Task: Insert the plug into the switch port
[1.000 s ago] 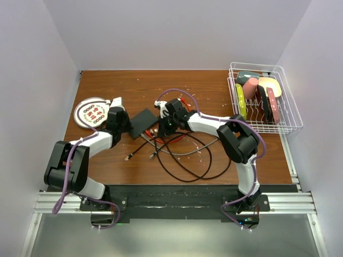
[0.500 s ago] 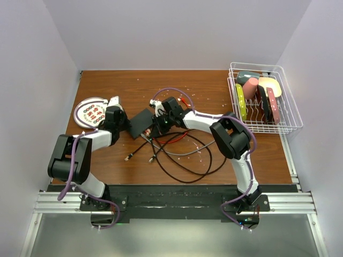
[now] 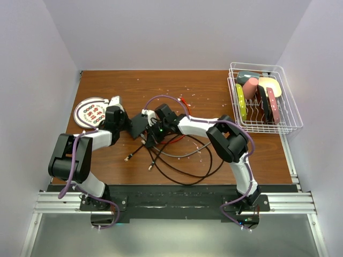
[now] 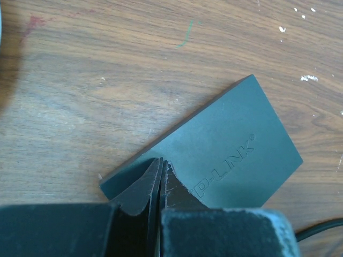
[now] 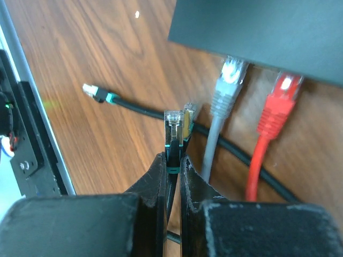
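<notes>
The black switch lies flat on the wooden table. My left gripper is shut, its tips resting on the switch's top near one corner. My right gripper is shut on the black boot of a clear plug, which points at the switch's port edge a short way off, left of the grey cable. A grey cable and a red cable sit in two ports. The port openings are hidden at this angle.
A tangle of black, grey and red cables lies in front of the switch, with loose plugs on the wood. A patterned plate sits at the left. A white wire rack with dishes stands at the back right.
My right gripper has moved left with the plug, along the switch's port edge. The switch has shifted slightly left. The left gripper has stayed on the switch.
</notes>
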Controlling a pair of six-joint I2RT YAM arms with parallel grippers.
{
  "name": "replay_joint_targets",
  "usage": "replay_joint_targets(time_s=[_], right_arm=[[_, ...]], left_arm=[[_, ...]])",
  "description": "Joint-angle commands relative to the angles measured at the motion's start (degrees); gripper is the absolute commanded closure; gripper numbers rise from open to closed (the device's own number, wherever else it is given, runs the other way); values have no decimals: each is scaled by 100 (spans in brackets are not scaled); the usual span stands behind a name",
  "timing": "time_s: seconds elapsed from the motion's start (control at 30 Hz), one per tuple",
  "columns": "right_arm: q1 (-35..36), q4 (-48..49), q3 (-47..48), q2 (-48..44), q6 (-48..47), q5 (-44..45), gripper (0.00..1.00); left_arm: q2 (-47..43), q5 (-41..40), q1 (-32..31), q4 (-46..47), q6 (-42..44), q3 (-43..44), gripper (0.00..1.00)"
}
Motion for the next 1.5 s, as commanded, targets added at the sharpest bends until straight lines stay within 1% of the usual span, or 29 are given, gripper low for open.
replay_joint_targets(time_s=[0.0,0.03,0.2,0.23,0.33,0.4,0.47,0.6,0.77,0.9,1.07,1.47], right_arm=[[3,-289,-148,-629,-177,674,100],[-5,-341,-113,-769,-195,780,100],[-49,-578,89,-1087,-230,1473,100],[-67,-596,125,-1104,-221,1588,100],[-119,-842,379,-1000,-238,1967,100],[-111,-1140,633,-789,-282,2142,100],[-120,-1325,731,-665,-335,2397,100],[-120,-1379,679,-542,-335,2802,100],[-93,-1370,617,-507,-370,2917,100],[-6,-1256,608,-419,-431,3066,100],[91,-1335,802,-138,-520,3180,100],[188,-1229,758,3,-590,3295,100]], left_arm=[[-65,141,51,-241,138,170,93],[-161,132,51,-241,173,214,90],[-215,141,51,-337,375,670,70],[-180,132,51,-346,393,741,58],[5,141,51,-356,464,952,41],[206,132,51,-320,507,1084,38],[374,306,51,-311,569,1242,37],[865,615,51,-67,657,1409,37],[1226,1010,51,320,657,1427,37],[1429,1099,60,392,639,1418,37],[1491,1160,60,497,569,1234,38],[1412,1239,60,330,516,1084,38]])
